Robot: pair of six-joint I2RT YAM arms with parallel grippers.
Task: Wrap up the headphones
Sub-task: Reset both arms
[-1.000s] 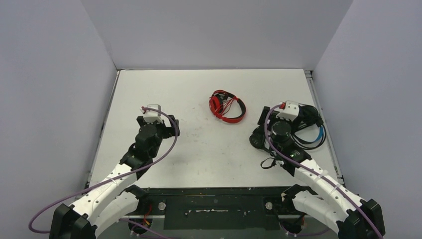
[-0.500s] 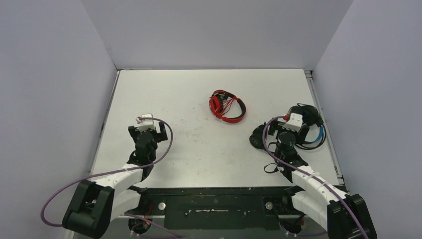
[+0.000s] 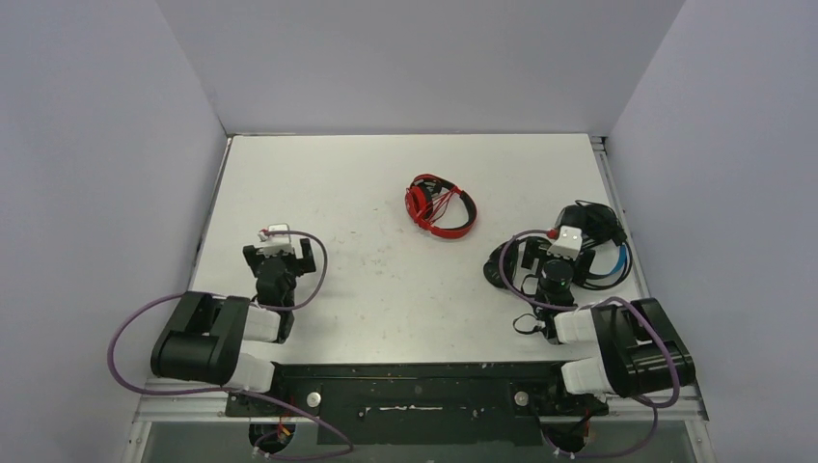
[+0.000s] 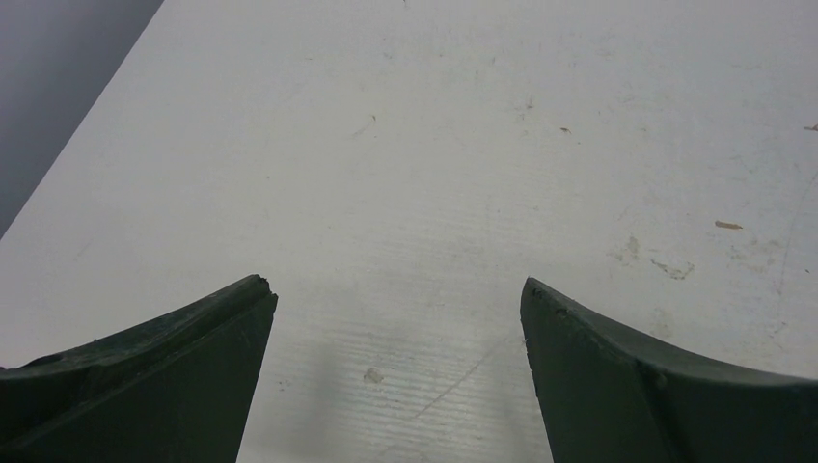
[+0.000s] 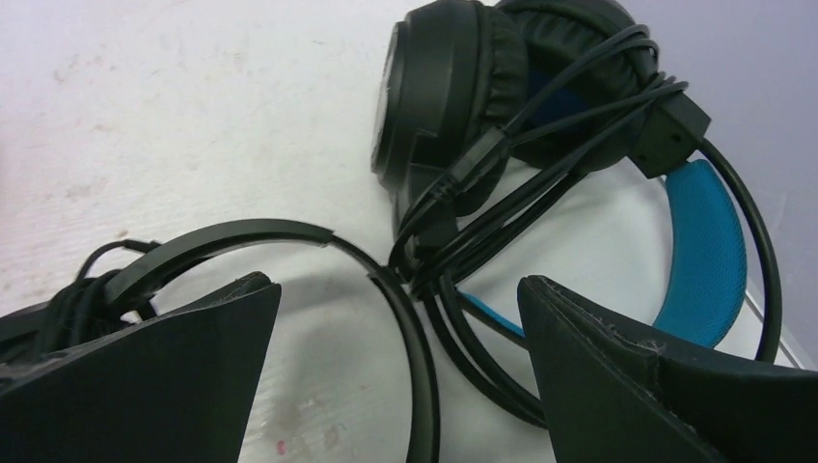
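The red headphones (image 3: 441,210) lie in the middle of the white table (image 3: 386,174) with their red cord bundled across the band. At the right lie the black headphones with a blue headband (image 3: 606,256) and the all-black headphones (image 3: 502,265). My right gripper (image 3: 558,253) hovers open low over these two. The right wrist view shows the thin black band (image 5: 289,236), a cabled ear cup (image 5: 444,92) and the blue headband (image 5: 709,256) beyond my right gripper (image 5: 397,285). My left gripper (image 3: 280,249) stands open over bare table, with nothing between the jaws of the left gripper (image 4: 395,289).
Grey walls close the table in on the left, right and back. Both arms are folded back near their bases on the dark mounting plate (image 3: 415,386) at the near edge. Small stains mark the table surface (image 4: 675,265).
Both arms have drawn back toward the near edge and folded up. The grippers stayed open and the headphones have not moved.
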